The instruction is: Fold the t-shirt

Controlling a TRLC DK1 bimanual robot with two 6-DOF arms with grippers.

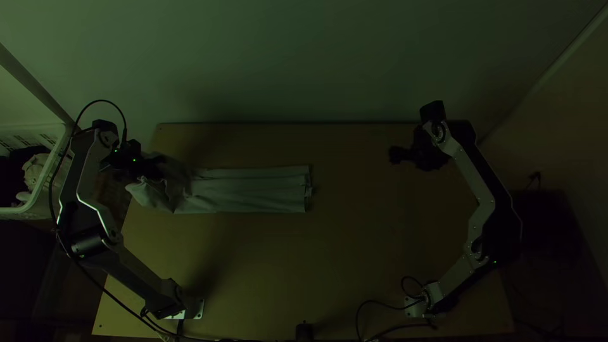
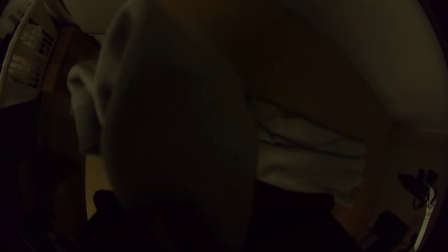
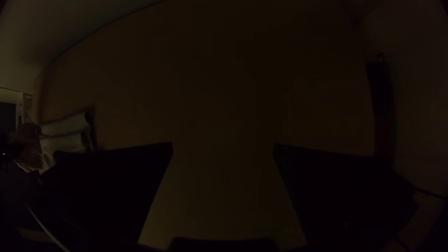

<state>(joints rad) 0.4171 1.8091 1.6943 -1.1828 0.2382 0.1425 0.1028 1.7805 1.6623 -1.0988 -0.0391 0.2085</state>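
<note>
T-shirt [image 2: 186, 116] bunched right up close, L gripper [image 1: 157, 167] w/ jaws clamped on it; rest is a folded strip on surface [image 1: 354, 253] btwn both jaws. R gripper [image 1: 398, 156]: jaws wide apart, away from cloth.

The left end effector [image 1: 155, 166] is over the bunched end of the pale t-shirt [image 1: 253, 191]. From there the cloth runs rightward in a long, narrow strip with lengthwise creases, ending well short of the right end effector [image 1: 402, 154], which is above the far right part of the table [image 1: 354, 253]. Left of the left end effector stands a white basket [image 1: 61, 136] with pale cloth [image 1: 33, 171] in it. A wall [image 1: 304, 63] rises beyond both.
</note>
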